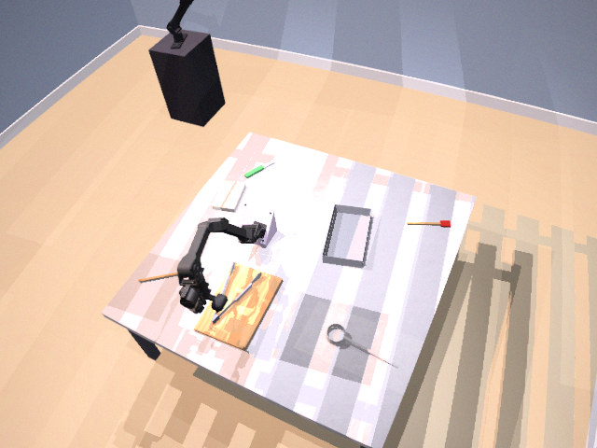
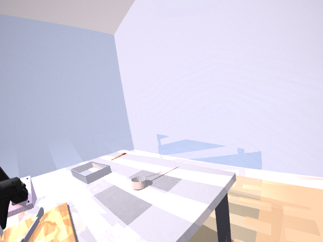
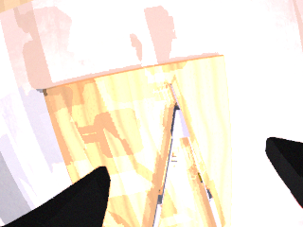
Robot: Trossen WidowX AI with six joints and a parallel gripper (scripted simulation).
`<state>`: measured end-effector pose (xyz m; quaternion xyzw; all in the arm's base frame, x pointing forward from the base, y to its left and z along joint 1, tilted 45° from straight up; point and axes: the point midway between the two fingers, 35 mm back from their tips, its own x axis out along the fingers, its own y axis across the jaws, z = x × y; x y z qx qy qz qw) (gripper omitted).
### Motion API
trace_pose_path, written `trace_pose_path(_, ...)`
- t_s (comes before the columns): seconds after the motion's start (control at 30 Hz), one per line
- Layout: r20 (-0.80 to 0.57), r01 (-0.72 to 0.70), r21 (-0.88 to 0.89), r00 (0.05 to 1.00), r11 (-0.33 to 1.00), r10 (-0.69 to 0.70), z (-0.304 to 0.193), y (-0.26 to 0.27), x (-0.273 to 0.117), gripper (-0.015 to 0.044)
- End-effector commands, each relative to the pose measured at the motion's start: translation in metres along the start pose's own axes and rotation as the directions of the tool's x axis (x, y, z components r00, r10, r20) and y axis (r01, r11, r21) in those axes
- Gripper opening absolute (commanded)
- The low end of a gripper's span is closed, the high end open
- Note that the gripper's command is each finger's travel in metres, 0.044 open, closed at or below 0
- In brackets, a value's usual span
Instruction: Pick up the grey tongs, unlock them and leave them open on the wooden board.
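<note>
From the top, the gripper is wide open, nothing held, and the tongs lie spread on the wooden board! Exterior: one tong arm shows, the roasting tin well apart. Wrist: a clear V between parted black fingertips.

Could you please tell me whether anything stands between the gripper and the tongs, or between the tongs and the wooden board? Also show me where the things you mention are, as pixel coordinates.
Nothing visible does: the tongs (image 1: 236, 300) (image 3: 166, 163) already lie spread on the wooden board (image 1: 257, 308) (image 2: 61, 221) (image 3: 109, 137), under the open gripper (image 3: 188, 161).
</note>
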<state>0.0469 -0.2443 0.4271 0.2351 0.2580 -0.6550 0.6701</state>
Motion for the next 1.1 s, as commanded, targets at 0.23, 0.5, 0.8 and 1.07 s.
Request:
trace_pose_path(0.23, 0.041, -0.109, -0.081, 0.993, 0.991, 0.113, 0.007, -0.005, -0.031, 0.0440)
trace_pose_path(0.5, 0.095, -0.186, -0.161, 0.975, 0.969, 0.203, 0.004, -0.006, -0.053, 0.0440)
trace_pose_path(0.8, 0.095, -0.186, -0.161, 0.975, 0.969, 0.203, 0.004, -0.006, -0.053, 0.0440)
trace_pose_path(1.07, 0.095, -0.186, -0.161, 0.975, 0.969, 0.203, 0.004, -0.006, -0.053, 0.0440)
